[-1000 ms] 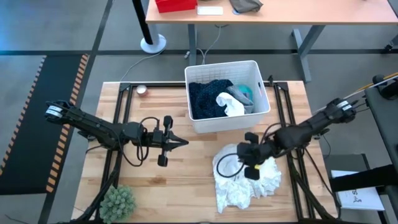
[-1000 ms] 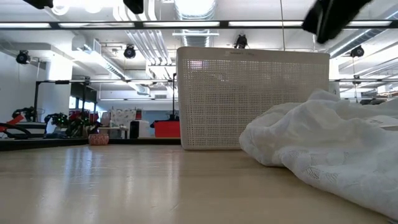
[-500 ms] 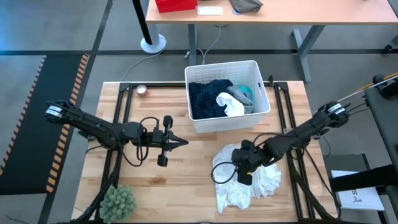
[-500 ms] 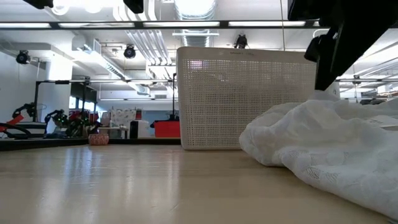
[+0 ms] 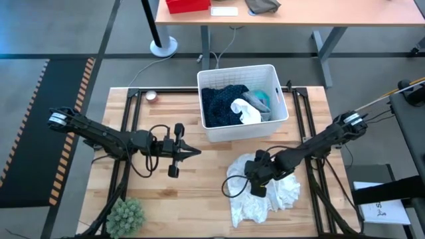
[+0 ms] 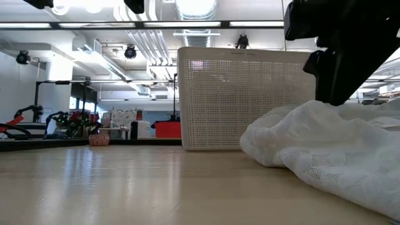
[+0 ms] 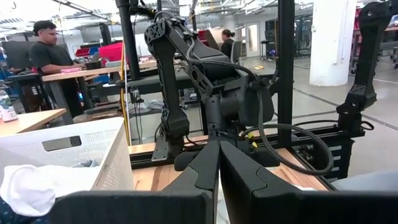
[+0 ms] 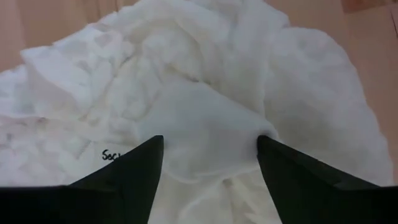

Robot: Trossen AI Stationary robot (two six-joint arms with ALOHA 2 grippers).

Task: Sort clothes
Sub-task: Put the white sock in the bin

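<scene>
A large white garment (image 5: 265,194) lies crumpled on the wooden table at the near right, also seen in the low view (image 6: 325,150). My right gripper (image 5: 255,180) stands open right over it, pointing down. Its two fingers flank a raised fold (image 8: 205,118) of the white cloth. A white bin (image 5: 244,131) at the far middle holds a navy garment (image 5: 222,106), a white piece (image 5: 247,113) and teal cloth (image 5: 264,99). My left gripper (image 5: 198,153) is shut and hovers left of the bin, holding nothing. My right gripper comes at the white garment from above, its fingers (image 8: 124,168) on either side of a raised fold near the garment's left part. The tips sit at the cloth's surface. I cannot tell whether they touch it. The garment lies slack on the table.
A green spiky plant (image 5: 126,216) stands at the near left corner. A small round object (image 5: 152,97) lies at the far left. The bin's perforated wall (image 6: 250,100) rises just behind the garment. Bare wood (image 5: 199,192) spreads between plant and garment.
My right gripper has come down onto the white garment, shifting a little toward the table's left and near edges, and its fingers have opened. The garment has stayed where it was.
</scene>
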